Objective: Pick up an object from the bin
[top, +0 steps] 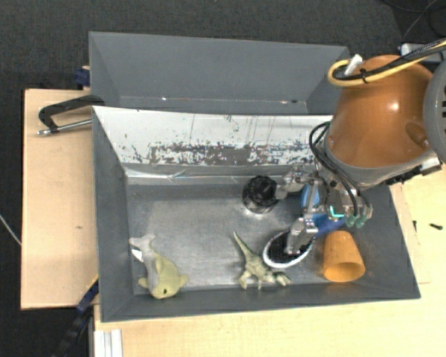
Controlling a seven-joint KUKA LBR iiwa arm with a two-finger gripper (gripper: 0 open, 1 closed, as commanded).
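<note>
Near the claw (297, 241), grip impossible to tell, lie one black-white shoe (279, 256), one lizard (256, 268), one orange cup (342, 259).

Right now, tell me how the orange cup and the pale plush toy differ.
The orange cup is smooth and tapered, lying on its side by the gripper; the plush toy is pale yellow-green and lumpy, far off toward the view's left. Both lie near the bin's front wall.

A dull grey metal bin (208, 136) with a scratched, shiny back wall holds a smooth orange plastic cup (341, 256) and a soft cloth fish (160, 275).
</note>
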